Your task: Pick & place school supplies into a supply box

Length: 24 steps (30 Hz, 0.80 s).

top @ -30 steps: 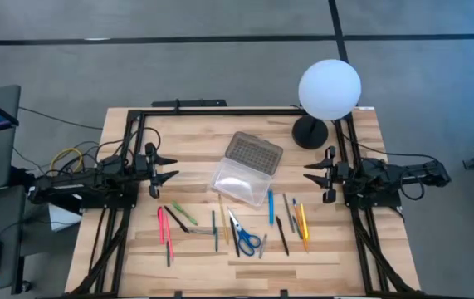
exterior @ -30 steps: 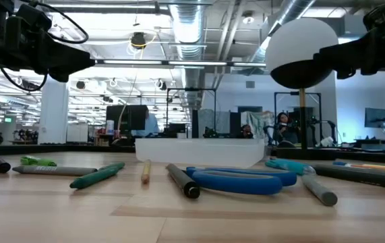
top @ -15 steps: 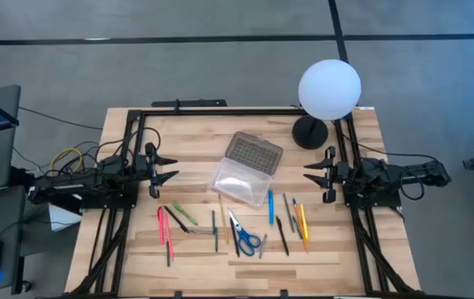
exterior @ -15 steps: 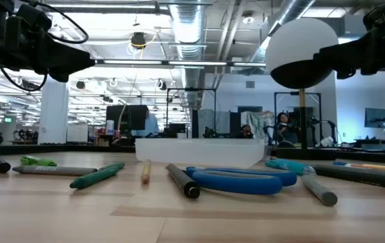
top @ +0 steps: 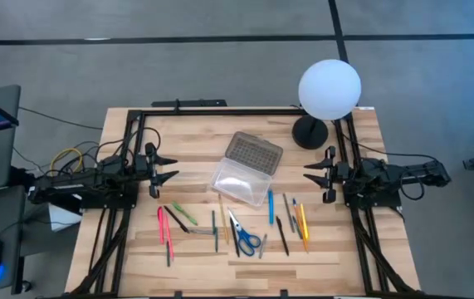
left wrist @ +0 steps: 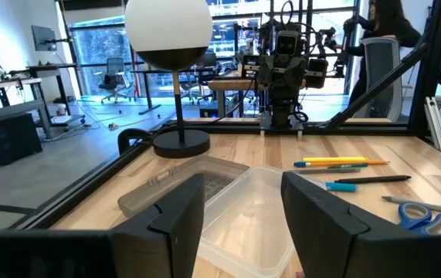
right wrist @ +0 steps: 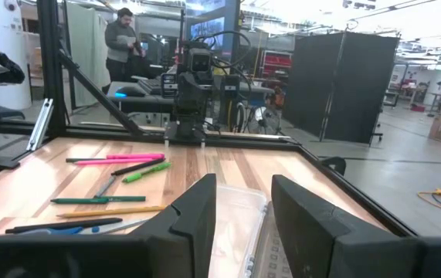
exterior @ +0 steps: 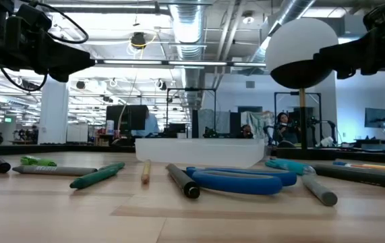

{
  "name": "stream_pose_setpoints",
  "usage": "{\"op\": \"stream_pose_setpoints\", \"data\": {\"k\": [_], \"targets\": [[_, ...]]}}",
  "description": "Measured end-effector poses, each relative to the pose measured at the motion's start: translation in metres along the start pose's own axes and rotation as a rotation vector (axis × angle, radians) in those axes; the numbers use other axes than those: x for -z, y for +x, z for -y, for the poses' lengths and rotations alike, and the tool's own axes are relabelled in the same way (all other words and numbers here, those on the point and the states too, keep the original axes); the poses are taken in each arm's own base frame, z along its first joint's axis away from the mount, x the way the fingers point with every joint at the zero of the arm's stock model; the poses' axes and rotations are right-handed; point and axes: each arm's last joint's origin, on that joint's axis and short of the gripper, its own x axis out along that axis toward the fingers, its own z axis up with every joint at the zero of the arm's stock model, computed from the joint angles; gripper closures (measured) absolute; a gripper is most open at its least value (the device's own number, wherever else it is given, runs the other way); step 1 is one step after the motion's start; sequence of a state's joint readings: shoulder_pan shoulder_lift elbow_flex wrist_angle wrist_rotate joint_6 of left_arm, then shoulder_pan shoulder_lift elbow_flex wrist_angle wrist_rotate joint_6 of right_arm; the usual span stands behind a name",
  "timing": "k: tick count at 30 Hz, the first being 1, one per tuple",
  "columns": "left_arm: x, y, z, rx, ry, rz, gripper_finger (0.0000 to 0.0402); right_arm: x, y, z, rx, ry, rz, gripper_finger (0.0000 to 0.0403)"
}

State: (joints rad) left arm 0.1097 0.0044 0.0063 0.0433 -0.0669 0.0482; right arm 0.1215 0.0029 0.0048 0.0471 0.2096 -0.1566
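txt: none legible | grey pen (exterior: 56,171): print too small to read

- The wooden worktop (top: 361,249) holds everything.
- An open supply box (top: 246,164) lies in the middle.
- Pens and pencils (top: 176,223) and blue scissors (top: 245,238) lie near the front.
- A white globe lamp (top: 328,91) stands at a back corner.

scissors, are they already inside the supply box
No, in the high view the scissors lie on the bare table, apart from the open supply box, among the pens.
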Motion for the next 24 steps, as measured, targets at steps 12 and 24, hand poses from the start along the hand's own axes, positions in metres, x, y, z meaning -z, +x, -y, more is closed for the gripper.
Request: {"op": "stream_pose_setpoints", "data": {"k": [12, 24], "targets": [[-0.0001, 0.0000, 0.0000, 0.000, 0.000, 0.001, 0.0233, 0.0000, 0.0000, 0.0000, 0.000, 0.000, 0.000, 0.0282], [-0.0001, 0.0000, 0.0000, 0.001, -0.009, 0.002, 0.0233, 0.0000, 0.0000, 0.0000, 0.000, 0.000, 0.000, 0.0282]]}}
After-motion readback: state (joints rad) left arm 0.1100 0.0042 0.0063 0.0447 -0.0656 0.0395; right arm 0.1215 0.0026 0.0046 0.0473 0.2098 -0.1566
